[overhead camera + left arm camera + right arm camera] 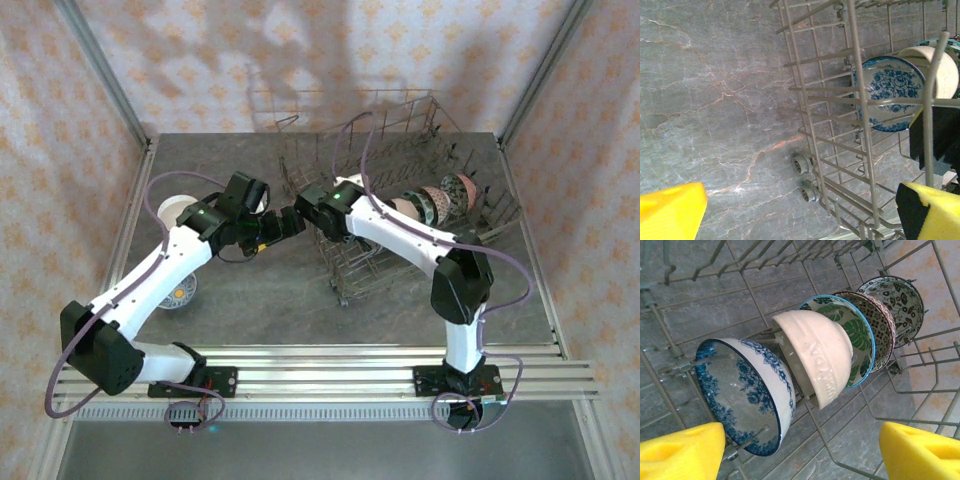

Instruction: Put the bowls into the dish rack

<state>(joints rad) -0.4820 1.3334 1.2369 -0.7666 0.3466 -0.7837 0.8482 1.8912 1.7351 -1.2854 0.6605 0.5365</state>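
Several bowls stand on edge in a row between the tines of the grey wire dish rack [400, 125]: a blue-white one [740, 395], a cream one [815, 360], a green leaf one [860, 335], a brown patterned one [882, 322] and a dark floral one [897, 297]. My right gripper [800, 452] hangs open just in front of the blue-white bowl, with nothing between its yellow pads. My left gripper [800, 215] is open beside the rack's left end [815, 125], holding nothing. Through the wires it sees the blue-white bowl [887, 90].
On the table at the left lie a white bowl [172, 210] and, partly under the left arm, a white bowl with an orange spot at its centre. Both grippers [285, 222] [308, 208] meet closely at the rack's left end. Two small wheels [802, 164] stick out of the rack's base.
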